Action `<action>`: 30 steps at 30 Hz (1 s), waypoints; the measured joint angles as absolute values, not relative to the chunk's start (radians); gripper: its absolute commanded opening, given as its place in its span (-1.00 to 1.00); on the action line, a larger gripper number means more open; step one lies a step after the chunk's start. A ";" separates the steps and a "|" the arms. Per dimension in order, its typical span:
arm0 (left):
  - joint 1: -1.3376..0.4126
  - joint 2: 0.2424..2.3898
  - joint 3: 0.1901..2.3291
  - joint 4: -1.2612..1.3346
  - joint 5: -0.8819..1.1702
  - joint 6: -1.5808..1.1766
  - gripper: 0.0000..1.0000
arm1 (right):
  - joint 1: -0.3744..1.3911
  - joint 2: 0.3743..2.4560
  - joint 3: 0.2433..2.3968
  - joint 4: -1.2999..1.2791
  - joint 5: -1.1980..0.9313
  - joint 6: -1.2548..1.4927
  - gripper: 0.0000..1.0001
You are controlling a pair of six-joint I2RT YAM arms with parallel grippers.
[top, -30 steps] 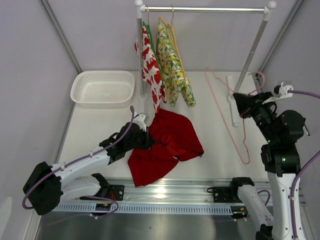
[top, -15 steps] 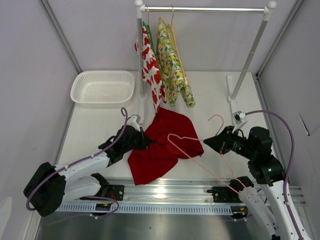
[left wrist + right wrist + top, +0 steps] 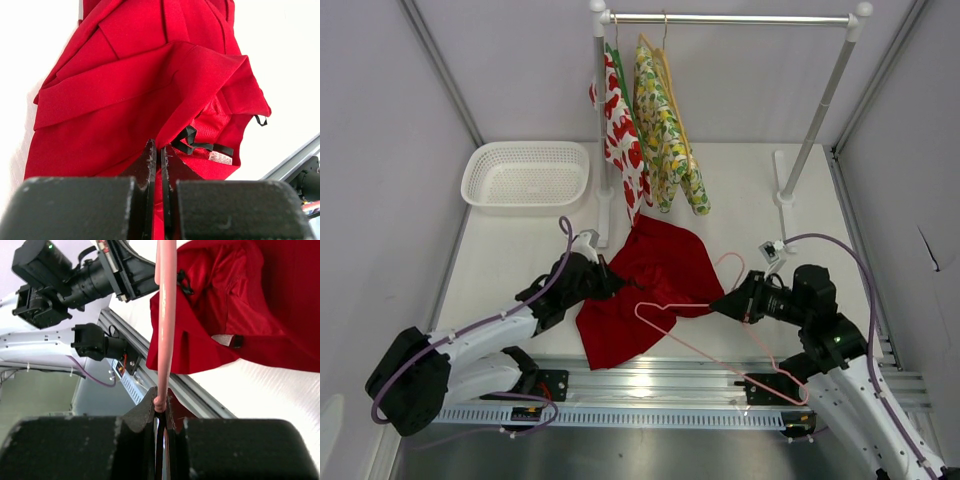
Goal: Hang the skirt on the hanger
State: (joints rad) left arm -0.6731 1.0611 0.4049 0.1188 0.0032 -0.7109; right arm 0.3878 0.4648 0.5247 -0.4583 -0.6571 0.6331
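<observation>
Top view: holds skirt [image 3: 655, 290] mid-frame by its left edge in clenched left gripper [image 3: 610, 283], poises hanger [image 3: 692, 346] across its lower edge in clamped right gripper [image 3: 725, 303], likely for threading; left wrist: pinches cloth fold, lower centre; right wrist: grips wire, bottom centre, aimed toward skirt at upper right.

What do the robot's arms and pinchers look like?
Both arms have white tube links and chunky black joints. A purple cable loops along the left arm, another along the right arm. The left gripper and right gripper are black, each with two flat, scuffed fingers.
</observation>
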 measured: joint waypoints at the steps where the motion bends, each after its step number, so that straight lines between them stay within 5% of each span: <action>1: -0.673 1.058 0.405 0.119 0.003 -0.710 -1.00 | 0.396 0.466 0.514 -0.443 -0.645 0.652 -1.00; 30: -0.673 1.042 0.393 0.137 0.035 -0.707 -1.00 | 0.498 0.304 0.228 -0.184 -0.303 1.070 -1.00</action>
State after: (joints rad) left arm -0.6727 1.0416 0.3931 0.1371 0.0345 -0.7071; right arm 0.4976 0.3038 0.2279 -0.1844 -0.3027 1.0702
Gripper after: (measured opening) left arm 0.033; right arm 0.101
